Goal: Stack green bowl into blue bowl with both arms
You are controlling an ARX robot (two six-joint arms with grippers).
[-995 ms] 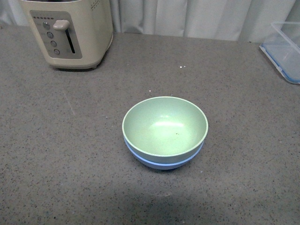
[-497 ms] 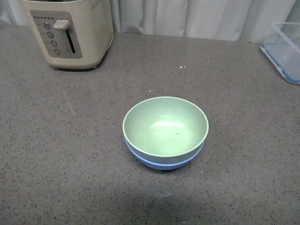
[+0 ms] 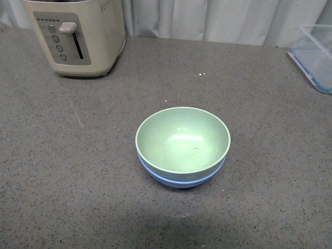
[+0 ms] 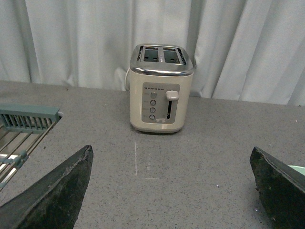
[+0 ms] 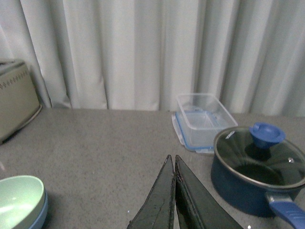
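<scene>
Matte round green bowl (image 3: pixel 182 139) sits nested inside smooth blue bowl (image 3: pixel 179 179).

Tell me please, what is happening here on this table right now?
Nothing is being handled at this moment. The green bowl already sits nested inside the blue bowl in the middle of the grey table, so the stacking looks done. Neither arm shows in the front view. The left end effector is open and faces the toaster. The right end effector is shut and empty, near a lidded pot and a clear container.
</scene>
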